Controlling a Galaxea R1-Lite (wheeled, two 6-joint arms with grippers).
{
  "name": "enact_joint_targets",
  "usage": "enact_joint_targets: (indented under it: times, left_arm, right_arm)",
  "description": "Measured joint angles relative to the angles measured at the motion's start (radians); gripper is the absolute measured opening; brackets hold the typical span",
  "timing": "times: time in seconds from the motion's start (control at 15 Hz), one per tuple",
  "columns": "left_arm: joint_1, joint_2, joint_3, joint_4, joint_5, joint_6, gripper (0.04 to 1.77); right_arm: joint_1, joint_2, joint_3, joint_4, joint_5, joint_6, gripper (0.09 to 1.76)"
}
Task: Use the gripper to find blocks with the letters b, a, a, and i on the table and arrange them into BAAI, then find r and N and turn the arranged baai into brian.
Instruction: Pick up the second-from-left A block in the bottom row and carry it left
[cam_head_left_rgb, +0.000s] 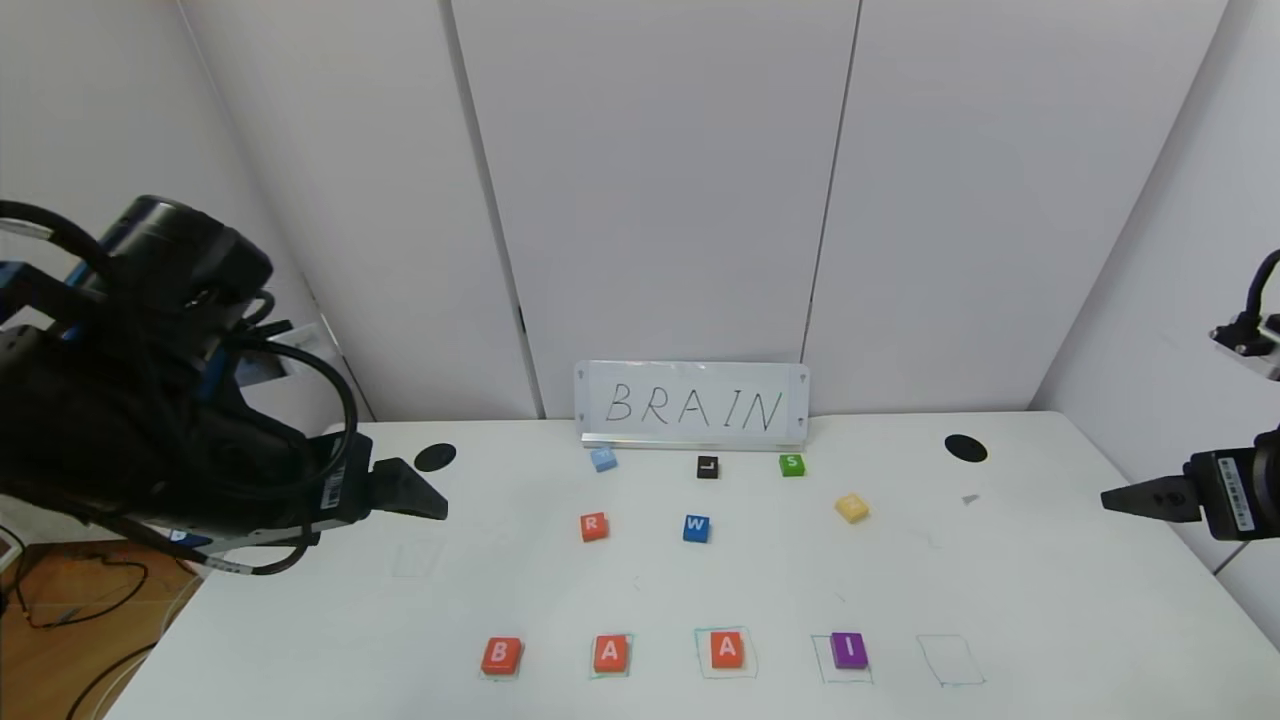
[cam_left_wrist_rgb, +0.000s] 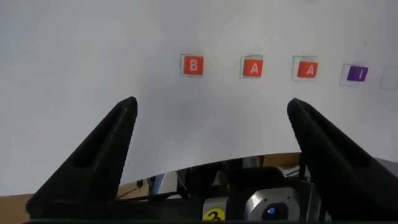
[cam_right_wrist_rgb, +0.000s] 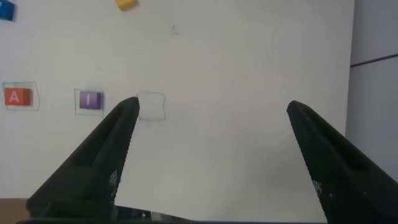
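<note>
On the white table (cam_head_left_rgb: 1050, 600) the front row reads orange B (cam_head_left_rgb: 501, 655), orange A (cam_head_left_rgb: 611, 652), orange A (cam_head_left_rgb: 727, 647), purple I (cam_head_left_rgb: 849, 650), each in a green drawn square. The row also shows in the left wrist view, from B (cam_left_wrist_rgb: 193, 65) to I (cam_left_wrist_rgb: 357, 73). The orange R block (cam_head_left_rgb: 594, 526) and the yellow N block (cam_head_left_rgb: 852, 507) lie farther back. My left gripper (cam_head_left_rgb: 425, 497) hangs open and empty above the table's left side. My right gripper (cam_head_left_rgb: 1125, 498) is open and empty at the right edge.
A sign reading BRAIN (cam_head_left_rgb: 692, 405) stands at the back. A light blue block (cam_head_left_rgb: 603, 459), a black L block (cam_head_left_rgb: 708, 467), a green S block (cam_head_left_rgb: 792, 464) and a blue W block (cam_head_left_rgb: 697, 528) lie behind the row. An empty green square (cam_head_left_rgb: 950, 660) sits right of the I. Two black holes (cam_head_left_rgb: 965, 448) mark the back.
</note>
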Motion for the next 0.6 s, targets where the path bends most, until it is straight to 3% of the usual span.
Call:
enact_joint_targets:
  times: [0.27,0.6]
  left_arm:
    - [-0.101,0.088,-0.103,0.110,0.042,-0.117,1.72]
    - [-0.259,0.188,-0.121,0.119,0.085,-0.212,1.72]
  right_arm:
    - [0.009,-0.034,0.008,0.006,0.002,0.004,1.71]
    - [0.016,-0.057,0.011,0.009,-0.001,0.004,1.71]
